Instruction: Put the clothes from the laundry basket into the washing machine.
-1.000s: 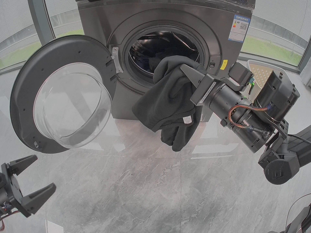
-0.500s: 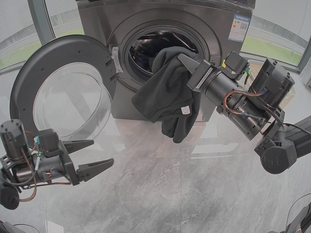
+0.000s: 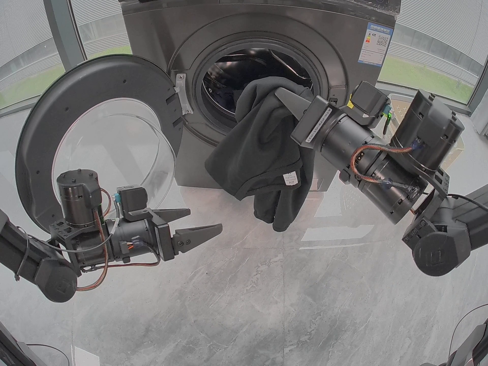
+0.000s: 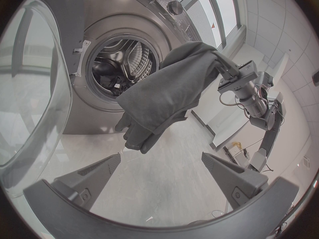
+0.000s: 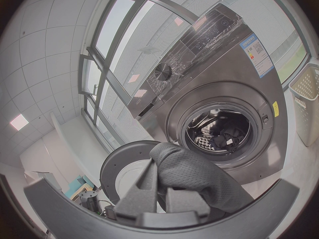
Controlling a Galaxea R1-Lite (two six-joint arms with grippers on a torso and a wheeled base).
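Right end effector is up at the mouth of the washer, fingers pressed together on a dark grey garment. The cloth is pinched at its top edge, just in front of the drum opening. The rest drapes down across the washer's front, its lowest fold hanging free above the floor. The door stands wide open on the left. Inside the drum, dark clothes already lie at the bottom. Left end effector sits low in front of the door, fingers spread with nothing between them. It points toward the hanging garment and is well apart from it. The basket stands on the floor just right of the washer, behind the right arm.
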